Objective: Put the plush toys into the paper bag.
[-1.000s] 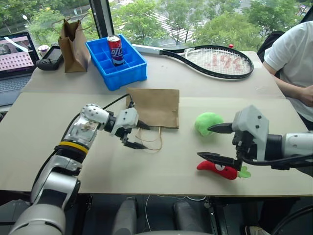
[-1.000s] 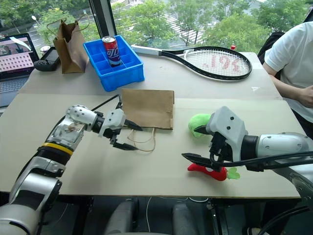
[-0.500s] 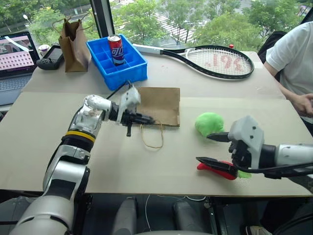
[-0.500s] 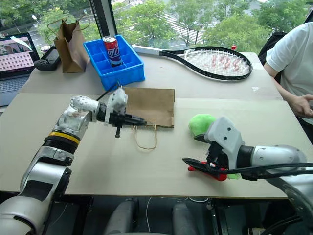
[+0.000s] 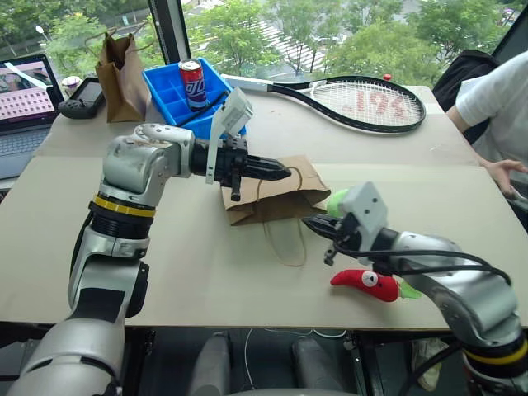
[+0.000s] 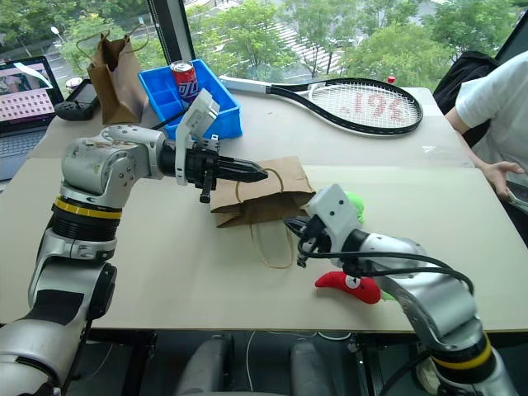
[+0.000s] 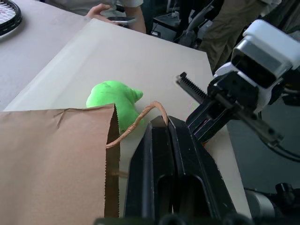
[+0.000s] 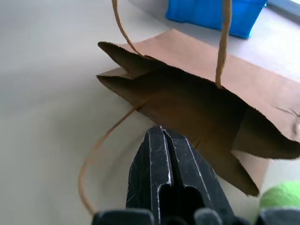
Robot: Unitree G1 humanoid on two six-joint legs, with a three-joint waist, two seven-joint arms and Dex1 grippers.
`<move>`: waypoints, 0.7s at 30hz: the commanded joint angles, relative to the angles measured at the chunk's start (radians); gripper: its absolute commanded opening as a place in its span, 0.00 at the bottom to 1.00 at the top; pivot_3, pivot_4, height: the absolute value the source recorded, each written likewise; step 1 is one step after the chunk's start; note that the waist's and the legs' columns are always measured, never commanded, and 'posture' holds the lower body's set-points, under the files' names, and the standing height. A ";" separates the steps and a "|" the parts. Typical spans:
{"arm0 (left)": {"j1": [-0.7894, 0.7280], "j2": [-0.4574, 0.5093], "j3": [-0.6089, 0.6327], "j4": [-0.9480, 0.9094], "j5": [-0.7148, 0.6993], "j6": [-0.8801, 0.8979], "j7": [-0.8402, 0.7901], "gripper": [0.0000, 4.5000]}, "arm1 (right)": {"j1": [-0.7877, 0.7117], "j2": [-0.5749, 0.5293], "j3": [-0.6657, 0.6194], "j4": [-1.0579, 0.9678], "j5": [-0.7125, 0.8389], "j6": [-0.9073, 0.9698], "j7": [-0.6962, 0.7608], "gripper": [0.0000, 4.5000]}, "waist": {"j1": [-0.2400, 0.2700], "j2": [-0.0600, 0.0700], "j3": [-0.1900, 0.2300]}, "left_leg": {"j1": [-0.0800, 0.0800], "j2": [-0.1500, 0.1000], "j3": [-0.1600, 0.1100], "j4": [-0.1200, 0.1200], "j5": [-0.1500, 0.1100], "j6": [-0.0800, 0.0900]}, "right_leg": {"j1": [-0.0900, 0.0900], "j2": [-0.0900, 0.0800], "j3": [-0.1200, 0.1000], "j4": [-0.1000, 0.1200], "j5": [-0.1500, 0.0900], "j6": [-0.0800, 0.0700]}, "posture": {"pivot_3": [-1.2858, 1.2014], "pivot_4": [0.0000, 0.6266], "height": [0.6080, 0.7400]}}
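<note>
Your left pincer sits just above the middle of the head view, clenched on the thin tan twine handle of the wide light-brown kraft paper bag, whose mouth end is raised off the pale desk and gapes toward the lower right of the frame. The bag's second handle loop trails down onto the desk below it. Your right pincer lies right of centre, clenched with nothing between its fingers, its tip just at the bag's open mouth; in the right wrist view you look straight into the dark interior. The bright green rounded plush toy lies on the desk just beside the bag's mouth, partly hidden behind your right wrist. The red chili-pepper plush toy with one eye lies on the desk at lower right, under your right forearm, apart from the bag.
</note>
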 commanded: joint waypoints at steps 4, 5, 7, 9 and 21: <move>-0.029 0.020 0.013 -0.076 -0.058 0.057 0.034 0.00 | -0.094 0.161 0.121 0.223 -0.167 -0.158 -0.026 0.01 | 0.001 0.000 0.000 | 0.000 0.000 0.000 0.000 0.000 0.000 | 0.000 0.000 0.000 0.000 0.000 0.000 | 0.52 0.24 1.00; -0.026 0.028 0.003 -0.079 -0.057 0.064 0.035 0.00 | -0.110 0.182 0.139 0.293 -0.203 -0.207 -0.019 0.01 | 0.000 0.000 0.000 | 0.000 0.000 0.000 0.000 0.000 0.000 | 0.000 0.000 -0.001 0.000 0.000 0.000 | 0.52 0.24 1.00; -0.022 0.042 -0.017 -0.083 -0.049 0.067 0.036 0.00 | -0.138 0.210 0.155 0.407 -0.256 -0.297 -0.004 0.01 | -0.001 0.000 0.000 | 0.000 0.000 -0.001 -0.001 0.000 0.000 | 0.000 0.000 -0.001 0.000 0.000 0.000 | 0.52 0.24 1.00; -0.029 0.049 -0.022 -0.074 -0.048 0.067 0.043 0.00 | -0.157 0.234 0.148 0.472 -0.281 -0.351 0.007 0.01 | -0.001 0.000 0.000 | 0.000 0.000 -0.001 -0.001 0.000 0.000 | 0.000 0.000 -0.001 0.000 0.000 0.000 | 0.52 0.24 1.00; -0.126 0.038 0.080 -0.043 -0.154 0.233 0.152 0.00 | -0.187 0.343 0.187 0.828 -0.452 -0.511 0.029 0.01 | -0.008 0.000 0.000 | 0.001 0.000 -0.002 -0.002 0.000 -0.001 | 0.000 0.000 -0.002 0.001 0.000 -0.001 | 0.52 0.24 1.00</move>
